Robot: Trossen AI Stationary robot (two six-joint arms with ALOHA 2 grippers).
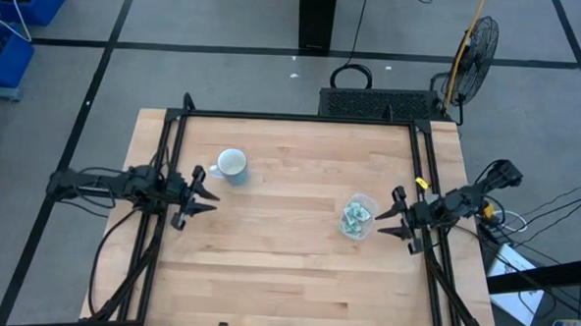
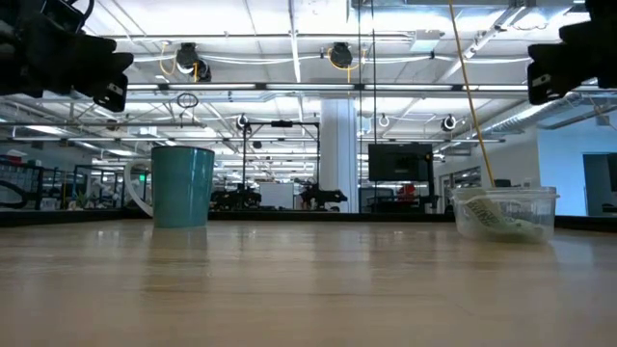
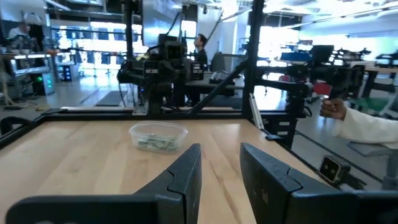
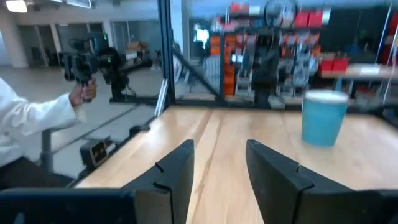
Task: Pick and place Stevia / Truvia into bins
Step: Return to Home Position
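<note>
Stevia packets (image 1: pixel 354 219) lie heaped inside the clear tub (image 1: pixel 361 197), which stands on the table (image 1: pixel 286 271) close to its right edge, about midway along. Teal mug (image 1: pixel 230 165) upright toward the left edge, well apart from the tub. At the left edge, left arm (image 1: pixel 123 183): jaws released, empty. At the right edge, right arm (image 1: pixel 461 200), just beside the tub: jaws released, empty. Beyond the table: grey tiled floor, standing fan (image 1: pixel 477 43), a person's white sleeve (image 4: pixel 28 121).

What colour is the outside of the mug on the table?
Teal; the mug shows it best in the low view. Its inside looks white from above.
</note>
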